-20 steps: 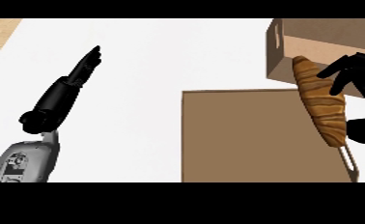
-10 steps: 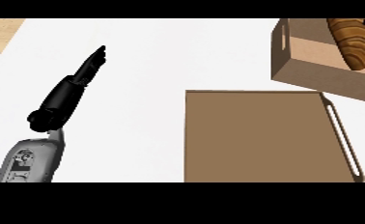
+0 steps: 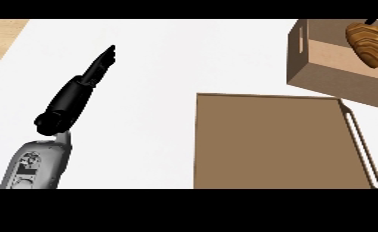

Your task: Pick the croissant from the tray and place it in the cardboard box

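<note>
The worktop (image 3: 162, 61) gives us wide open room on the left. The tray (image 3: 266, 141) holds nothing, and the cardboard box (image 3: 325, 71) meets the frame's right edge. Our left hand (image 3: 74, 98) rests with its fingers straight. The croissant (image 3: 363, 41) is at the box, so placing looks nearly done. We can barely see our right hand (image 3: 371, 21) and cannot tell its grip.

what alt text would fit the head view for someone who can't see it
A croissant is at the open cardboard box at the upper right of a white counter. Below it lies a brown tray; the left hand rests open at the left, fingers straight.
</note>
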`<state>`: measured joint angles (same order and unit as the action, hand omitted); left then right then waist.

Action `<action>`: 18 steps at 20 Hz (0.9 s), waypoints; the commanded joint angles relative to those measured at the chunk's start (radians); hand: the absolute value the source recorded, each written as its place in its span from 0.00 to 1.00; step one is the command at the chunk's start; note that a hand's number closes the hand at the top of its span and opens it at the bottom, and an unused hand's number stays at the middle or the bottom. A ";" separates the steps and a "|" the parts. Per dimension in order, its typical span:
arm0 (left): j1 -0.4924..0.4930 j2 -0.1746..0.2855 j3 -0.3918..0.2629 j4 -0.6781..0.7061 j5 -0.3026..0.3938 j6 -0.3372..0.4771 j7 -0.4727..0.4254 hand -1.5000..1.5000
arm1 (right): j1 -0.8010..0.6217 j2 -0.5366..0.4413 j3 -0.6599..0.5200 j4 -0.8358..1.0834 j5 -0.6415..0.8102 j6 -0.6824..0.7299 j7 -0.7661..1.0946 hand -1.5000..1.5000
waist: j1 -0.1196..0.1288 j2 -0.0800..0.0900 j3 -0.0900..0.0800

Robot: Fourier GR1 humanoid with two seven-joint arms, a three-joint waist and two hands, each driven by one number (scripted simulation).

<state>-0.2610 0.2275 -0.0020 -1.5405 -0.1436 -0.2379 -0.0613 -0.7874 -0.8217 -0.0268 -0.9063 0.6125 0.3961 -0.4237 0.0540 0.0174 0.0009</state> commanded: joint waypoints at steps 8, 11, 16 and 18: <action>-0.022 -0.034 -0.030 0.003 -0.021 0.011 0.001 0.50 | -0.122 -0.045 0.169 0.415 0.221 0.035 -0.303 0.00 | 0.021 0.010 0.002; -0.006 -0.006 0.000 0.046 -0.017 -0.002 -0.042 0.50 | -0.162 -0.028 0.180 0.451 0.221 0.063 -0.423 0.00 | 0.000 0.003 0.001; -0.008 0.008 0.026 0.025 0.002 -0.006 -0.019 0.50 | -0.183 -0.036 0.016 0.518 0.015 0.114 -0.547 0.00 | -0.006 0.001 0.004; -0.006 -0.003 0.012 0.018 -0.005 0.000 -0.015 0.50 | -0.214 0.021 -0.091 0.577 -0.122 0.206 -0.482 0.00 | -0.001 -0.001 0.006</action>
<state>-0.2742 0.2199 0.0018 -1.5200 -0.1512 -0.2395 -0.0751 -0.9740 -0.8363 0.0141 -0.4122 0.6509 0.4250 -0.8021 0.0560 0.0197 0.0042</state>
